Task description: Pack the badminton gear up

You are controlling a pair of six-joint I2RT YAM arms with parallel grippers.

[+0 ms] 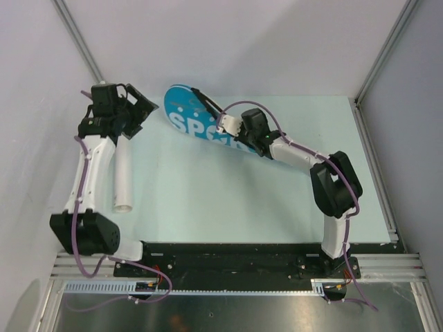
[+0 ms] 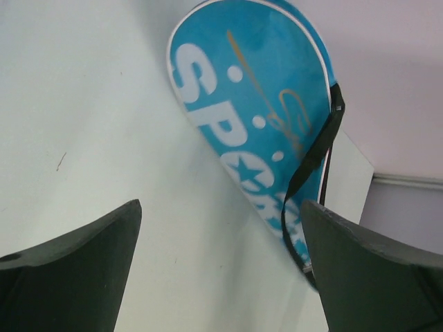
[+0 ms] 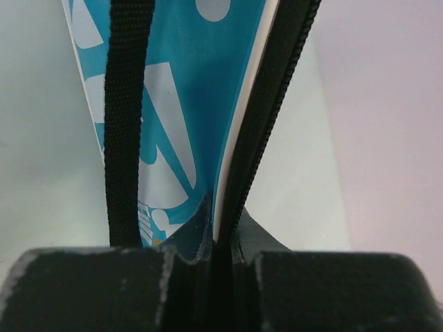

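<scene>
The long blue "SPORT" racket bag (image 1: 190, 114) lies diagonally at the back middle of the table, with its wide rounded end toward the left. My right gripper (image 1: 221, 124) reaches over it and is shut on the bag's black zipper edging (image 3: 259, 124). In the right wrist view a black strap (image 3: 124, 138) runs beside the blue bag panel (image 3: 183, 104). My left gripper (image 1: 138, 112) hovers left of the bag's rounded end, open and holding nothing. The left wrist view shows the left gripper (image 2: 218, 207) above bare table with the bag (image 2: 256, 104) ahead. A white cylindrical tube (image 1: 124, 180) lies beside the left arm.
Grey walls with aluminium posts (image 1: 79, 41) close in the back and both sides. The table's right edge (image 1: 379, 180) runs along a metal rail. A black mounting plate (image 1: 228, 257) carrying the arm bases spans the near edge.
</scene>
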